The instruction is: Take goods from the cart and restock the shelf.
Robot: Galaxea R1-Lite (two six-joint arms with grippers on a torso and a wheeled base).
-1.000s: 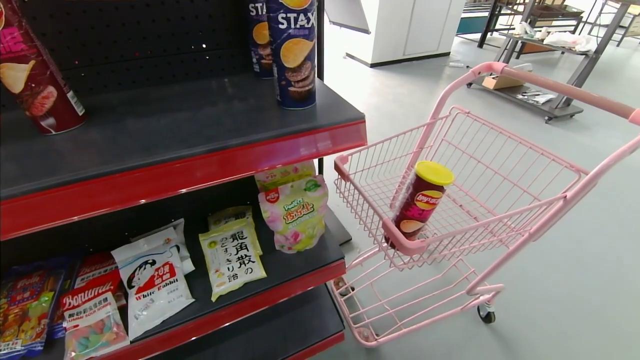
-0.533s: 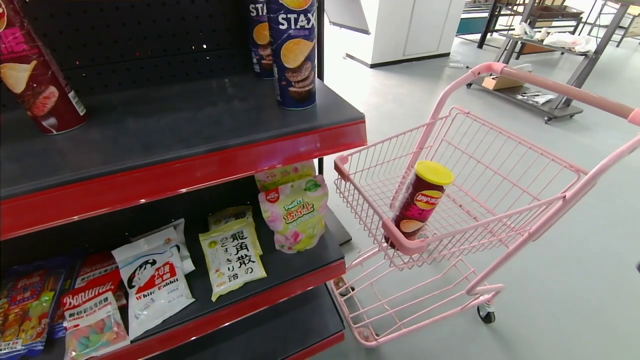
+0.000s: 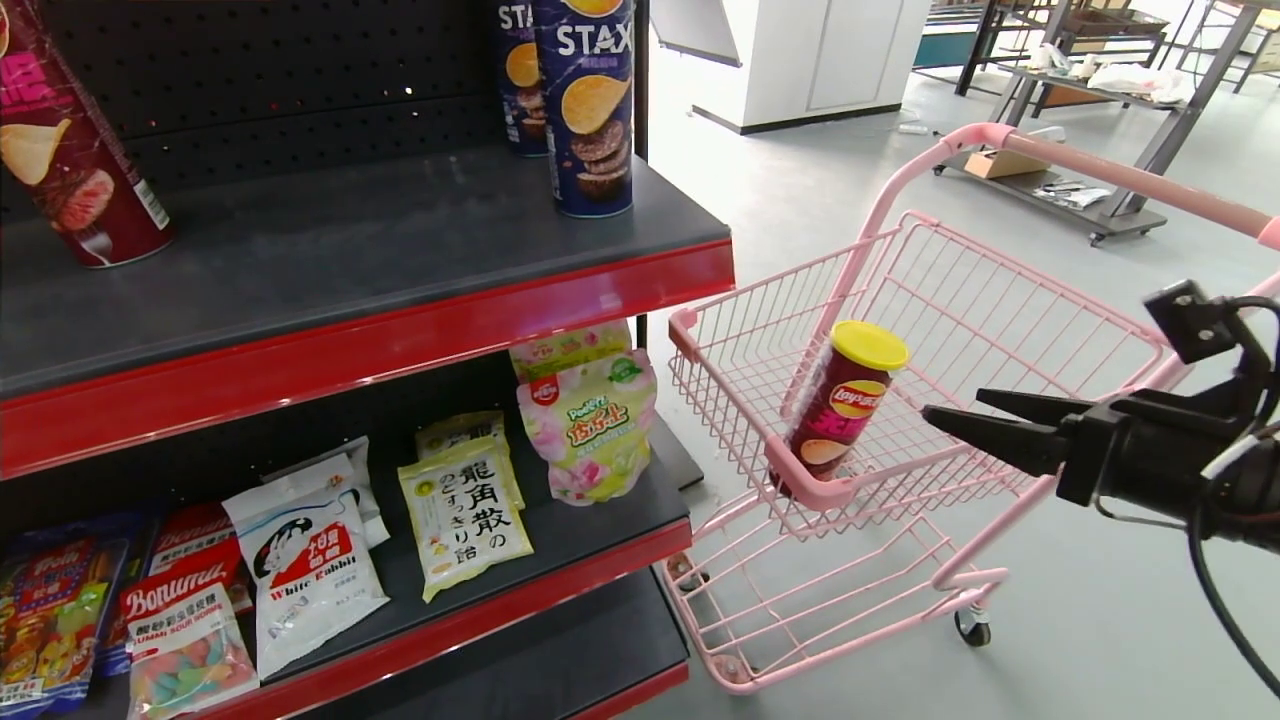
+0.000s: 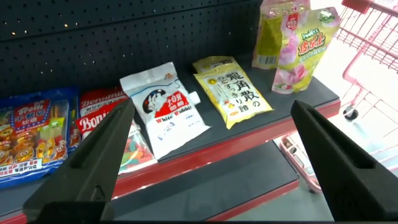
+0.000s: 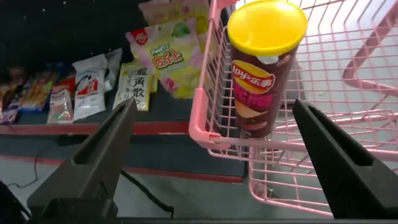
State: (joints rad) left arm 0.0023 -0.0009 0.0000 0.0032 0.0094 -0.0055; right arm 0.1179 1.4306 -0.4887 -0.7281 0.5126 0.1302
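shelving of dark grey board with red front edges (image 3: 330, 250) stands at the left. its upper level holds a dark red chip canister (image 3: 75, 170) at the far left and tall blue chip canisters (image 3: 592, 110) at the right end, with bare board between them. on the level below lie flat snack bags, among them a white bag (image 3: 305, 570), a yellow bag (image 3: 462, 515) and an upright pink-and-green pouch (image 3: 592, 430). the left gripper (image 4: 211, 106) hangs before this lower level, fingers spread wide and holding nothing. to the right stands the pink wire cart (image 3: 812, 490), and in its front corner a maroon chip canister with a yellow lid (image 3: 840, 405) leans against the wire wall. a second ago no arm showed beside the cart; now the right gripper (image 3: 955, 404) has come in from the right, fingers spread wide and empty, tips pointing at the canister and near it, not touching. this looks like the approach to the pick, with the grasp and the carry to the shelf yet to be done.
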